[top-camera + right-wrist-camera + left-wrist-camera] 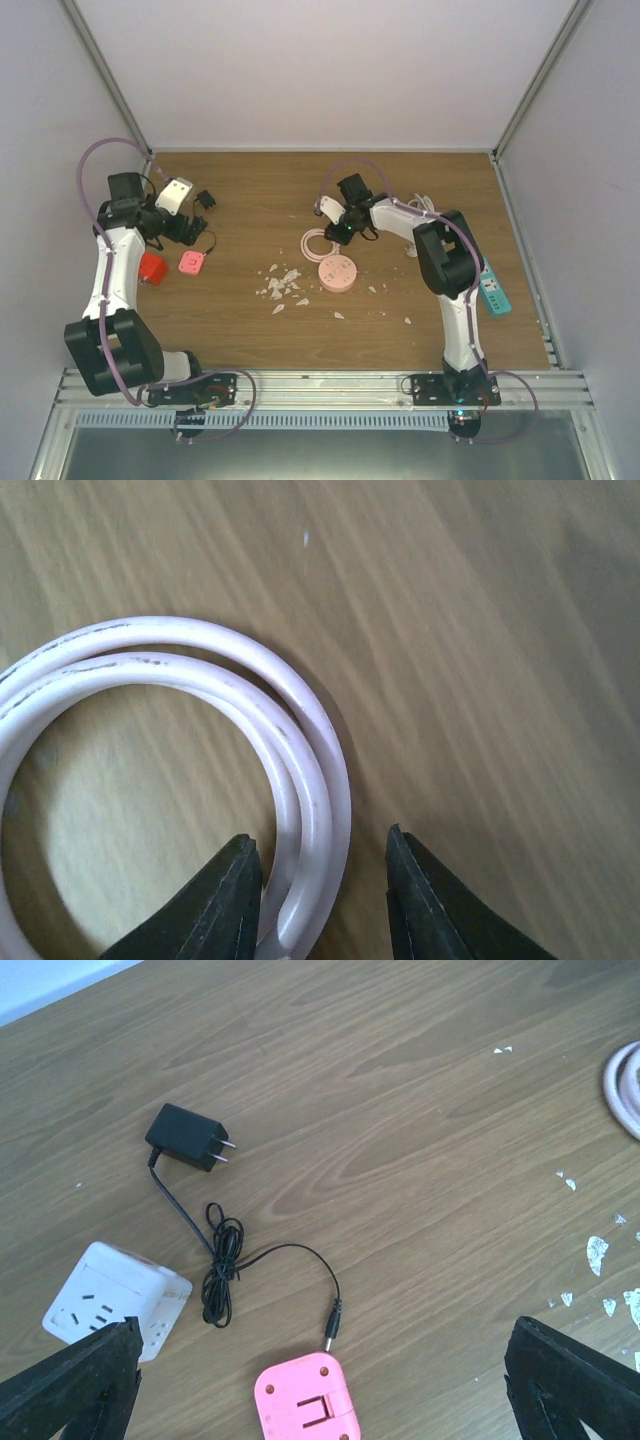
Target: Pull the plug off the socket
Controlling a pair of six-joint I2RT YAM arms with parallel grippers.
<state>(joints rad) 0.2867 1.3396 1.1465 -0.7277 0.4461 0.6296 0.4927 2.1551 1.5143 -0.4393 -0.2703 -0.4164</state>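
Note:
A black adapter plug [185,1140] lies unplugged on the wood, prongs bare, its thin cord [222,1265] running to a jack beside a pink square block [305,1400]. A white cube socket [115,1300] lies left of the cord. My left gripper [322,1385] is open wide above the pink block and holds nothing. In the top view the plug [205,199] lies right of the cube socket [175,195]. My right gripper [320,900] has closed, and its fingers clamp a coiled pale pink cable [300,740]. This coil [316,243] lies by a round pink socket [338,273].
A red block [151,268] lies by the left arm. A teal power strip [493,292] lies at the right edge. White scraps [280,285] litter the middle of the table. A white cable [328,209] lies to the right of the right gripper [341,232].

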